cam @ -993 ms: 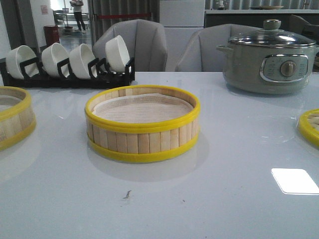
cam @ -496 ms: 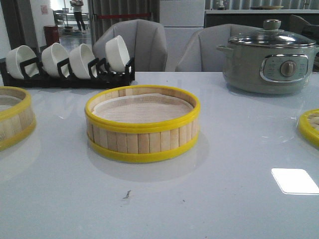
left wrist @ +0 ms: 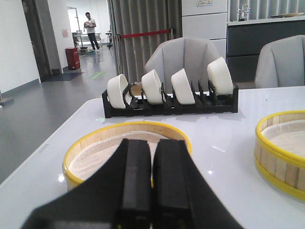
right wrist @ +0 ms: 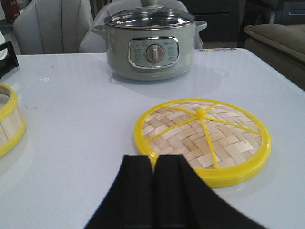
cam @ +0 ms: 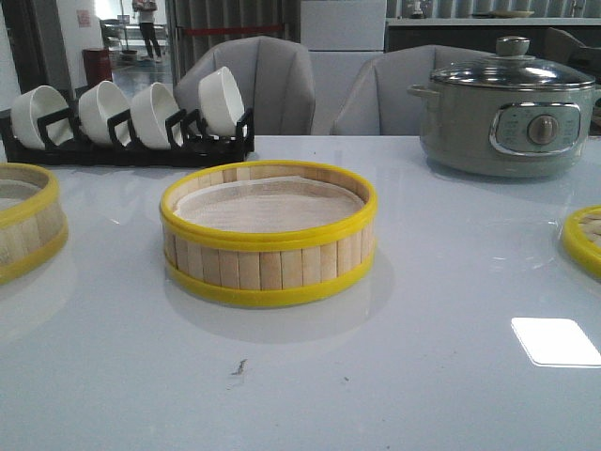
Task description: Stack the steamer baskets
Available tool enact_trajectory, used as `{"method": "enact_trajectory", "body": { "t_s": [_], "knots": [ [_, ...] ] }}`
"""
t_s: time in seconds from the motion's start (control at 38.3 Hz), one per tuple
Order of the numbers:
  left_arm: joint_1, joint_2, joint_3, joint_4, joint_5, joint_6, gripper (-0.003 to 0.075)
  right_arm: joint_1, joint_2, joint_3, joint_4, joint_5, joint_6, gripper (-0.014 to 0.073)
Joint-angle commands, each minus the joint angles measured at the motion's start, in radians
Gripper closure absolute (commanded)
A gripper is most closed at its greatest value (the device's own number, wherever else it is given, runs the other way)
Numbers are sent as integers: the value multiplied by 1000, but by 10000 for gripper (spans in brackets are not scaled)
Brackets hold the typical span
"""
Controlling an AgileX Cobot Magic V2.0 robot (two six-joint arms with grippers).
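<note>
Your left wrist view held: the left claw, black fingers pressed together, nothing between them; one steamer basket just beyond on the white table; a second basket at the edge; four white bowls in a black rack.

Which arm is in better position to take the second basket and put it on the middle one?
Probably left. The left gripper, shut, faces the side basket; the right gripper faces only the woven lid.

Yellow-rimmed pale-slatted steamer basket, woven yellow-spoked lid, grey-green pot
</note>
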Motion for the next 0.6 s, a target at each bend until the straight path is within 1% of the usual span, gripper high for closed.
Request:
{"method": "enact_trajectory", "body": {
  "t_s": [0.0,0.47,0.57],
  "knots": [
    [-4,-12,1,0,-89,-8,635,3,-21,-16,4,-90,-8,538],
    [-6,-12,1,4,-89,-8,635,3,-21,-16,4,-90,-8,538],
    [-6,-8,-3,-55,-51,-10,635,3,-21,-16,4,-90,-8,538]
  ]
}}
